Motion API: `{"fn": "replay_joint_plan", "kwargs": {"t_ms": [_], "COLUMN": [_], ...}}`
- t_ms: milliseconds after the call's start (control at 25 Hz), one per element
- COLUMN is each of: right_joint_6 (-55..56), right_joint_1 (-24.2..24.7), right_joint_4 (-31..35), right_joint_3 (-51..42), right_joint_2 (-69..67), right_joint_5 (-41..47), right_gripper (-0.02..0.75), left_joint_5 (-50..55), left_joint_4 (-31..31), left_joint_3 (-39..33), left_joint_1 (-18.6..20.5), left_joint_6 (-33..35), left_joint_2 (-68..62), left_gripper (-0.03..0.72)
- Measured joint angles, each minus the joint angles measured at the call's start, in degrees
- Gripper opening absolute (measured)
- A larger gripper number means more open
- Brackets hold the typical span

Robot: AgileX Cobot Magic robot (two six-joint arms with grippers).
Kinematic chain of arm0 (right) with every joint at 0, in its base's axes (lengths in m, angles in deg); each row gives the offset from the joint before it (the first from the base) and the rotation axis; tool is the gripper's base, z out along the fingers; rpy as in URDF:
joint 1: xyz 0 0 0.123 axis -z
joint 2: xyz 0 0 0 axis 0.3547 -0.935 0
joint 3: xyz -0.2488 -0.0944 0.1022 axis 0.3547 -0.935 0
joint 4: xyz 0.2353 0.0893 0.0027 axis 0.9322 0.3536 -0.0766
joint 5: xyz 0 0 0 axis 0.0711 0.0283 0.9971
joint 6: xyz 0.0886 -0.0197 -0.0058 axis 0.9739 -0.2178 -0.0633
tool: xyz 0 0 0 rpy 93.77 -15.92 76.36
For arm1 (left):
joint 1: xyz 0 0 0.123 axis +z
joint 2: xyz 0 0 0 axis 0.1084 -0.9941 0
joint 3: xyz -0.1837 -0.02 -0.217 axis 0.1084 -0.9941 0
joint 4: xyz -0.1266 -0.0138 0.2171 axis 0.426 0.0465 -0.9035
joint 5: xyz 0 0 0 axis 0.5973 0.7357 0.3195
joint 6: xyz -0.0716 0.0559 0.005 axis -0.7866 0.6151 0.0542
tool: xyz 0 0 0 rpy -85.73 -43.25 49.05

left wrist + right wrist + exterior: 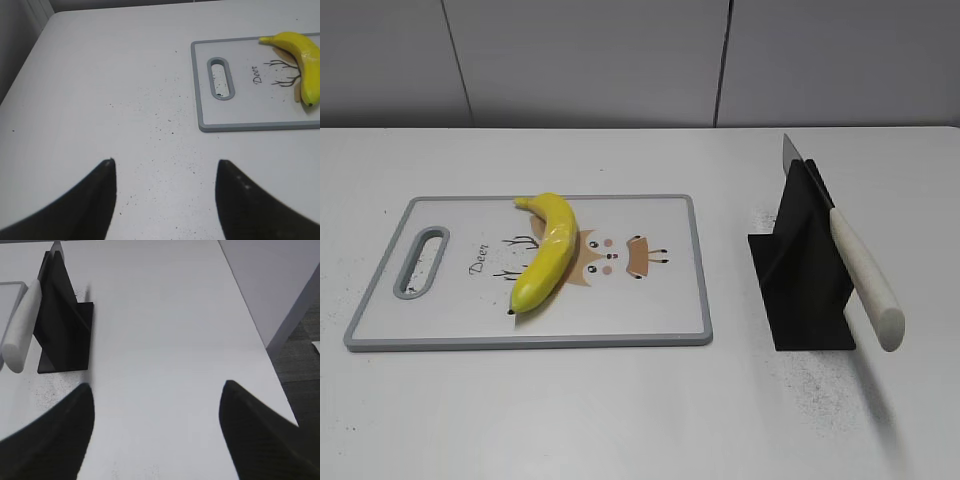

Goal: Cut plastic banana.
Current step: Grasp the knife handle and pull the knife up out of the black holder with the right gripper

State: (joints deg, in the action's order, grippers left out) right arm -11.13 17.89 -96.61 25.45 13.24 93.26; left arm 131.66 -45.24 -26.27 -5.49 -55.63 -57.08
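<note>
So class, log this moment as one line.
banana on board uncut | knife in stand | left gripper open | right gripper open

I am counting one glossy yellow plastic banana (548, 250), one grey-rimmed white cutting board (650, 310), one white-handled knife (865, 280), one black knife stand (800, 290), two black grippers (165, 200) (157, 435).

- the white table (620, 410) is carrying two things, well apart, and is showing dark specks across its surface.
- a grey-rimmed cutting board (530, 340) with a deer print is lying flat on its left half.
- a black knife stand (800, 285) is standing on its right half, ringed by dark specks.
</note>
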Motion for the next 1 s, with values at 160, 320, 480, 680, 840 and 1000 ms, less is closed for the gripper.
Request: {"fn": "replay_joint_plan", "kwargs": {"t_ms": [160,320,480,680,840,1000], "right_joint_6": [-1.2,-2.0,-2.2,-1.1,-0.9,-0.8], "right_joint_1": [0.0,0.0,0.0,0.0,0.0,-2.0], "right_joint_4": [0.1,0.1,0.1,0.1,2.7,6.2], "right_joint_3": [1.7,6.0,12.2,19.3,23.0,23.6], "right_joint_2": [-4.4,-12.6,-22.7,-35.6,-44.4,-50.2], "right_joint_5": [-0.1,0.3,1.6,8.5,9.3,9.5], "right_gripper": [0.589,0.589,0.589,0.589,0.589,0.589], "left_joint_5": [0.0,0.0,0.0,0.0,0.0,0.0], "left_joint_4": [0.0,0.0,0.0,0.0,0.0,0.0], "left_joint_3": [0.0,0.0,0.0,0.0,0.0,0.0], "left_joint_1": [0.0,0.0,0.0,0.0,0.0,0.0], "left_joint_6": [0.0,0.0,0.0,0.0,0.0,0.0], "left_joint_2": [0.0,0.0,0.0,0.0,0.0,0.0], "left_gripper": [0.585,0.583,0.576,0.575,0.569,0.554]}}
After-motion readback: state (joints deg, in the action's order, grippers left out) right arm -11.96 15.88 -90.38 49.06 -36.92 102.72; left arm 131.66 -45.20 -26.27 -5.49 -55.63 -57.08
